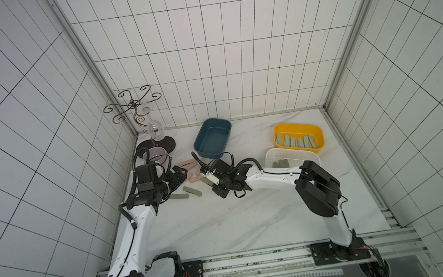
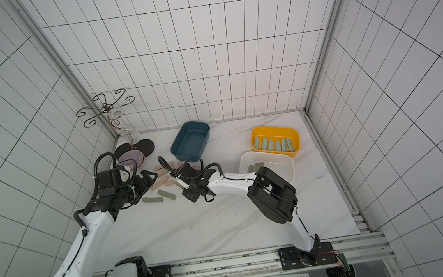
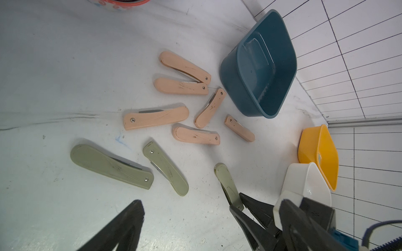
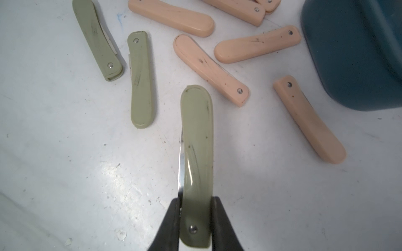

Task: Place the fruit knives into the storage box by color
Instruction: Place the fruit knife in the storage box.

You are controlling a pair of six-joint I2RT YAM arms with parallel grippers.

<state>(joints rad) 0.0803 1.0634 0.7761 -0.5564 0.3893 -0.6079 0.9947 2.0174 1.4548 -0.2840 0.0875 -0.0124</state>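
Right gripper (image 4: pixel 195 202) clamped on a green knife (image 4: pixel 196 134)
Knife juts ahead of the jaws, pinched at its rivet end; lift it level and carry it to the white box (image 1: pixel 269 158). Left gripper (image 1: pixel 177 174) gapes wide, empty.

Right wrist view crops the blue box (image 4: pixel 359 54); left wrist view, the bowl (image 3: pixel 117 4)

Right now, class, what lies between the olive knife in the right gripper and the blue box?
Between the olive knife and the blue box lie loose peach-pink knives, clearest in the right wrist view.
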